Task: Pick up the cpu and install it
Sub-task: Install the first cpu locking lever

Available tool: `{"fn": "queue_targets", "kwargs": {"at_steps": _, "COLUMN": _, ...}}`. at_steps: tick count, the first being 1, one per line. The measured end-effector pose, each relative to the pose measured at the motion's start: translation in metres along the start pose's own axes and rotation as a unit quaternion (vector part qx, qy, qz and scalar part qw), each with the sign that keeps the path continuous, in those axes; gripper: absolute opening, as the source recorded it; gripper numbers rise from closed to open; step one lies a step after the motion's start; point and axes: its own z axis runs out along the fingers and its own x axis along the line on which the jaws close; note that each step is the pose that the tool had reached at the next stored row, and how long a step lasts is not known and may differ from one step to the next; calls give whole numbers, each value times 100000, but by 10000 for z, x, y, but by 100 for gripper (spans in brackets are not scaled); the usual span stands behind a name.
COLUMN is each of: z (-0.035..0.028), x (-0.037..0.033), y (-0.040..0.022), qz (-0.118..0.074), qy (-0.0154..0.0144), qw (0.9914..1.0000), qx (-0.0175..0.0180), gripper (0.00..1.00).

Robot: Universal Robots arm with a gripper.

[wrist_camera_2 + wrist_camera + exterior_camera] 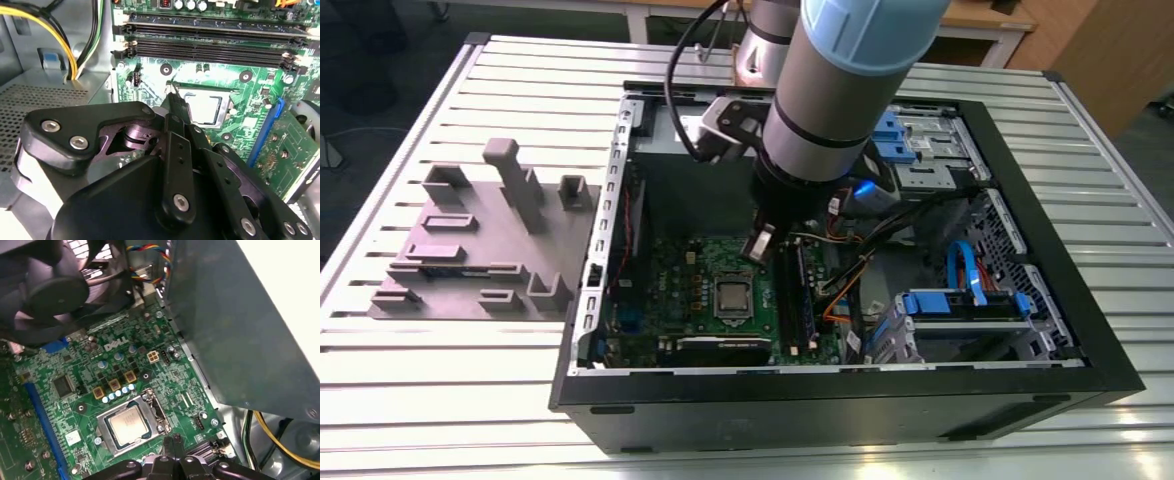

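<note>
The open computer case (854, 400) lies on its side on a ribbed metal surface (440, 400), with the arm reaching down into it. Inside the case sit a green motherboard (694, 290), blue drive brackets (961, 300) toward the exterior view's right, bundled cables (854, 280), and a large grey box (240, 325) with yellow wires (270, 430) running beside it. A black fan (55, 290) sits over 1 end of the board in the first wrist view, and long black memory slots (210, 45) cross the board in the second wrist view.

The cpu (129, 424) rests flat in the metal socket frame (102, 432) on the motherboard, a small square chip with a dull silver-grey top and a paler rim, lying level inside the frame. It also shows in the exterior view (732, 297) and in the second wrist view (203, 107).

The claw (172, 442) hovers just above the board beside the socket, its 2 narrow fingertips (167, 445) pressed together and holding nothing.

A grey moulded fixture tray (474, 250) lies on the surface at the exterior view's left.
</note>
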Motion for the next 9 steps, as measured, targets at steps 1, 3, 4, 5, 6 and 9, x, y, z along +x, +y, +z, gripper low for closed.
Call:
{"fn": "queue_targets", "kwargs": {"at_steps": 1, "z": 0, "x": 0, "y": 0, "qz": -632, "qy": 31, "qw": 99998, "qx": 39, "gripper": 10}}
{"fn": "queue_targets", "kwargs": {"at_steps": 3, "z": 1, "x": 1, "y": 0, "qz": -1737, "qy": 35, "qw": 99985, "qx": 179, "gripper": 10}}
{"fn": "queue_targets", "kwargs": {"at_steps": 4, "z": 1, "x": 1, "y": 0, "qz": -2325, "qy": 39, "qw": 99973, "qx": 256, "gripper": 10}}
{"fn": "queue_targets", "kwargs": {"at_steps": 5, "z": 1, "x": 1, "y": 0, "qz": -2864, "qy": 36, "qw": 99958, "qx": 354, "gripper": 10}}
{"fn": "queue_targets", "kwargs": {"at_steps": 6, "z": 1, "x": 1, "y": -1, "qz": -3220, "qy": 11, "qw": 99947, "qx": 458, "gripper": 10}}
{"fn": "queue_targets", "kwargs": {"at_steps": 9, "z": -1, "x": 5, "y": -1, "qz": -3585, "qy": -16, "qw": 99934, "qx": 614, "gripper": 10}}
